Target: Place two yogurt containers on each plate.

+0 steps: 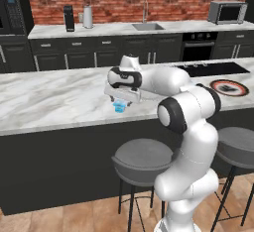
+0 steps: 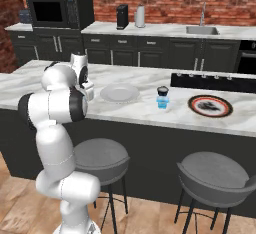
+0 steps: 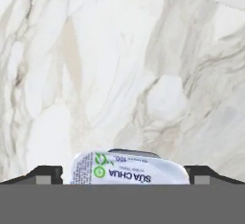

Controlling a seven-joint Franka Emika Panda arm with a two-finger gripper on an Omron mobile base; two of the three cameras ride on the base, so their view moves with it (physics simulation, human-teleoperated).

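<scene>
I see the hand (image 3: 122, 173) wide open, fingers either side of a light blue yogurt cup (image 3: 129, 170) with a white printed foil lid, gripping nothing. Cup stands on the marble table (image 3: 95, 74), beside the pale plate (image 2: 119, 93).

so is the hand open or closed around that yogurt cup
Open: in the hand view the fingertips stand wide on either side of the yogurt cup, with gaps showing, not clamped.

The surface (image 1: 54, 102) looks like polished, grey-veined white marble; the yogurt cup (image 3: 129, 171) has a glossy printed foil-like lid; another cup (image 1: 119, 107) is translucent blue plastic; the red-rimmed plate (image 2: 210, 106) looks glazed; the stool seats (image 2: 214, 175) are matt grey.
</scene>
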